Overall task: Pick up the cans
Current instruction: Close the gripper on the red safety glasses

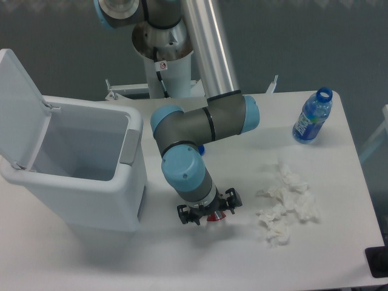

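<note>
Only a small piece of the red can (214, 217) shows, lying on the white table just right of the bin. My gripper (209, 214) points straight down right over it and hides most of it. The two black finger links stand spread wide on either side of the can, so the gripper looks open with the can still below the fingers. The fingertips themselves are hidden under the wrist.
A white bin (130, 182) with its lid raised stands at the left, close to my arm. Crumpled white tissues (285, 206) lie to the right of the gripper. A blue-labelled clear bottle (311, 118) stands at the back right near the table edge.
</note>
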You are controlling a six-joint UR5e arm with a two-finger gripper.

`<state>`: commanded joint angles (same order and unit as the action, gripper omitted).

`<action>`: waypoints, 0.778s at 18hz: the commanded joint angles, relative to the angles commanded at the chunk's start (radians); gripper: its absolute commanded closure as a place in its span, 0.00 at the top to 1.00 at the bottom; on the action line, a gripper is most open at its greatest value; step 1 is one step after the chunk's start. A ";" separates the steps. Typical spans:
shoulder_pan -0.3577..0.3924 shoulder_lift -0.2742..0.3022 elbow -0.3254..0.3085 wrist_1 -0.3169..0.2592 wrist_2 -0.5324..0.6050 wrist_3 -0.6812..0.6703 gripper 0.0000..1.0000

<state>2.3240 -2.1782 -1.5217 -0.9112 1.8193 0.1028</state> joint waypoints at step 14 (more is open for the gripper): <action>0.020 -0.028 0.002 0.005 -0.002 0.109 1.00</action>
<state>2.3439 -2.2059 -1.5202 -0.9066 1.8178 0.2117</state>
